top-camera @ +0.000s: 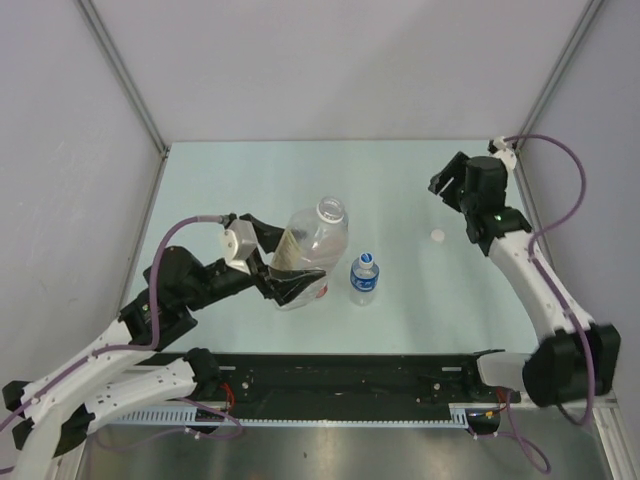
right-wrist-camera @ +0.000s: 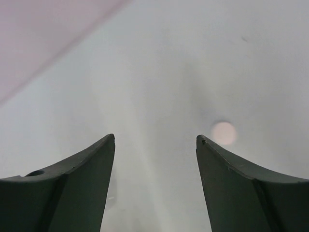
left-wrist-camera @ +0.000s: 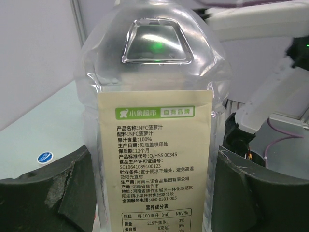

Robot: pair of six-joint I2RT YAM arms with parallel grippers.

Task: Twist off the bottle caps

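My left gripper (top-camera: pixel 283 264) is shut on the large clear bottle (top-camera: pixel 310 250) with the yellowish label (left-wrist-camera: pixel 153 159), holding it tilted above the table. Its dark fingers (left-wrist-camera: pixel 58 193) press both sides of the bottle. The bottle's mouth (top-camera: pixel 331 210) has no cap on it. A white cap (top-camera: pixel 438 236) lies on the table to the right. My right gripper (top-camera: pixel 443 186) hovers open and empty just behind that white cap (right-wrist-camera: pixel 223 132). A small blue-labelled bottle (top-camera: pixel 365 278) stands upright with its blue cap (top-camera: pixel 366 258) on, beside the large one.
Grey walls close off the left, back and right of the pale table (top-camera: pixel 250 170). A black rail (top-camera: pixel 350 385) runs along the near edge between the arm bases. The small bottle's blue cap (left-wrist-camera: pixel 45 157) shows right of my left fingers.
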